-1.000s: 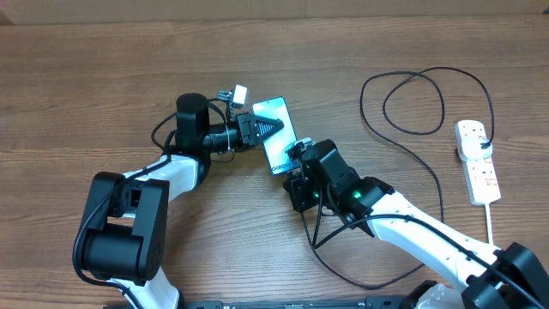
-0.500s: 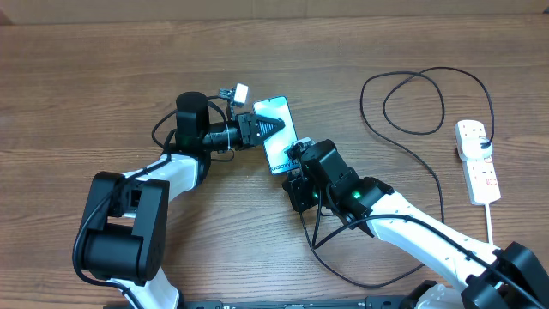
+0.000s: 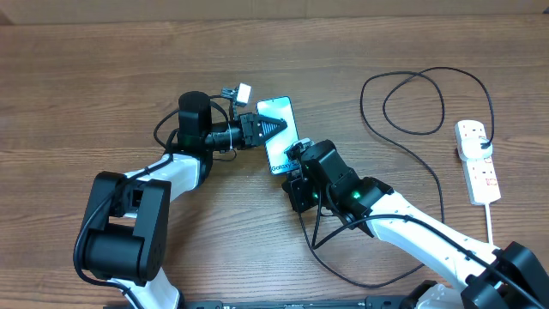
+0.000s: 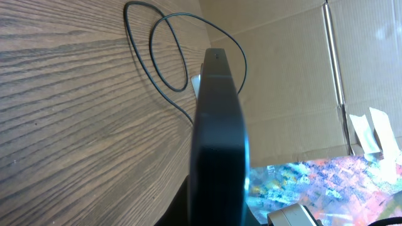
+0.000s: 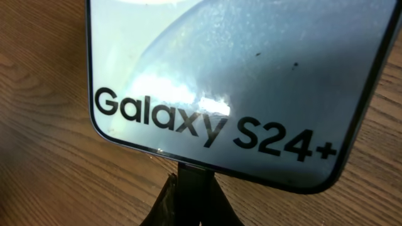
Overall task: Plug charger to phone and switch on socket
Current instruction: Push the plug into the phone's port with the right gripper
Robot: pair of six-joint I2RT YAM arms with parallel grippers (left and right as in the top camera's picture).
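Observation:
The phone (image 3: pixel 280 137) with its light cyan screen is held tilted above the table's middle. My left gripper (image 3: pixel 270 127) is shut on its left long edge. In the left wrist view the phone (image 4: pixel 217 138) shows edge-on as a dark bar. My right gripper (image 3: pixel 295 155) is shut on the charger's small black connector (image 5: pixel 193 188) and holds it against the phone's bottom edge (image 5: pixel 207 160), below the "Galaxy S24+" text. The charger cable (image 3: pixel 412 107) loops across the right side to the white socket (image 3: pixel 477 161) at the right edge.
A cardboard wall (image 4: pixel 295 81) stands behind the table. The socket's white cord (image 3: pixel 491 225) runs toward the front edge. Thick black arm cables (image 3: pixel 322 245) hang by my right arm.
My left gripper and the phone have shifted a little to the right. My right gripper stays at the phone's bottom edge.

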